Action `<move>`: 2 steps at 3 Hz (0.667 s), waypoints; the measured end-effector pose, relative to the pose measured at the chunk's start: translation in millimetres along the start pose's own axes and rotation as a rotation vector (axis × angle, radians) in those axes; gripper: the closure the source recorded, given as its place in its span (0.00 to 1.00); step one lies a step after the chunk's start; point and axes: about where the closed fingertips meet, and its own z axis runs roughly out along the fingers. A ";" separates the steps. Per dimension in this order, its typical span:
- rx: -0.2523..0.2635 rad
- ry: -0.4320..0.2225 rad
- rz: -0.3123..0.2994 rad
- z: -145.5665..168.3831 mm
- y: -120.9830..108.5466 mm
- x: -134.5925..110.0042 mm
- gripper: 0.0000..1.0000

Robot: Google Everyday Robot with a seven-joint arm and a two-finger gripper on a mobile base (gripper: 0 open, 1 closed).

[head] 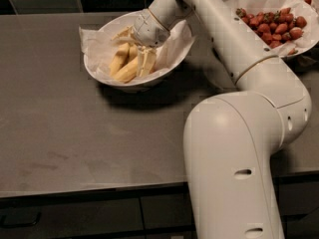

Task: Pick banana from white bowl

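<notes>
1. The table [60, 133] carries the white bowl [107, 78] at its back, a little left of centre, with the paper corners splayed past the rim
2. The banana [119, 59] pieces lie inside on the paper, leaning together below the rim, so a reach from above suits them
3. My fingers [149, 62] point down into the bowl at the right edge of that pile; they are still wide apart
4. Far right, the strawberries [271, 24] sit well apart and are no concern of mine

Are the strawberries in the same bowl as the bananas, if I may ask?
No; the strawberries sit in another bowl, while the end effector reaches among the bananas.
</notes>
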 end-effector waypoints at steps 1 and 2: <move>-0.023 -0.027 0.017 13.0 4.3 2.9 0.22; -0.047 -0.044 0.027 22.9 7.3 5.4 0.40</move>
